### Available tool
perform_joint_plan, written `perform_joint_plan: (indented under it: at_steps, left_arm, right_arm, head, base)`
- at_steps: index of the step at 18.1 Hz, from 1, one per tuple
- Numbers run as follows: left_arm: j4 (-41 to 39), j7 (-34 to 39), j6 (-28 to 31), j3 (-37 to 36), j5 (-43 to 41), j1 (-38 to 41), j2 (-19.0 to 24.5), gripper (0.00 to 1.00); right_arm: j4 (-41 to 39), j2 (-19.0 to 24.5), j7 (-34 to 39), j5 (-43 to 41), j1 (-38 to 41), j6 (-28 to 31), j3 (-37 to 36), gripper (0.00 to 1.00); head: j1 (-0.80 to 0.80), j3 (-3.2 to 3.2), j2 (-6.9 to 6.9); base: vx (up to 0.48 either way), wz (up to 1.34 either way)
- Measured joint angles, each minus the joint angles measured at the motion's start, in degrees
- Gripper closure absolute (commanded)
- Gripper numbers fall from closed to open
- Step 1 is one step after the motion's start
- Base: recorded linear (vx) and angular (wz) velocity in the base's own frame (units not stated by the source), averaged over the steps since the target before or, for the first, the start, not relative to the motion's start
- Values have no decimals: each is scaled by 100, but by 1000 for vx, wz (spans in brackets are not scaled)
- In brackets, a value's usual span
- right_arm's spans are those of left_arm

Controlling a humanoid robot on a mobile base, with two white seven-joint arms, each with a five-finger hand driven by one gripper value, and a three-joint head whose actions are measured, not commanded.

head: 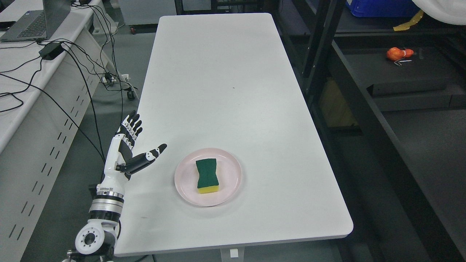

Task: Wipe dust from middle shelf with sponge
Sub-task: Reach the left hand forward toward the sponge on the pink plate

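A green-topped yellow sponge [207, 176] lies flat on a pink plate [233, 182] near the front of the white table [225, 83]. My left hand [140, 140] hovers at the table's left edge, to the left of the plate and apart from it. Its fingers [131, 125] are spread with the thumb pointing toward the plate, and it holds nothing. A black shelf unit [364, 109] stands to the right of the table. My right hand does not show.
Another desk [40, 72] with a laptop [32, 22], a power brick and trailing cables stands at the left. On the dark shelf at the right lie an orange object [398, 53] and a blue bin [382, 7] higher up.
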Motion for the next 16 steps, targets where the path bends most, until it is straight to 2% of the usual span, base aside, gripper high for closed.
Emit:
perform_joint_plan:
  at_steps: [5, 10, 16]
  left_arm:
    - [3, -1392, -207, -260, -923, -433, 687, 8]
    - [-2, -2025, -1016, -882, -2258, -1109, 1595, 8]
    - [52, -2494, -2126, -2084, -3656, -2298, 2533, 7]
  right_arm:
    - [0, 0, 0, 0, 0, 0, 0, 0]
    - [0, 0, 0, 0, 0, 0, 0, 0]
    - [0, 0, 0, 0, 1, 0, 0, 0]
  head:
    - [0, 0, 0]
    - [0, 0, 0]
    - [0, 0, 0]
  base:
    - [0, 0]
    - [0, 0]
    - [0, 0]
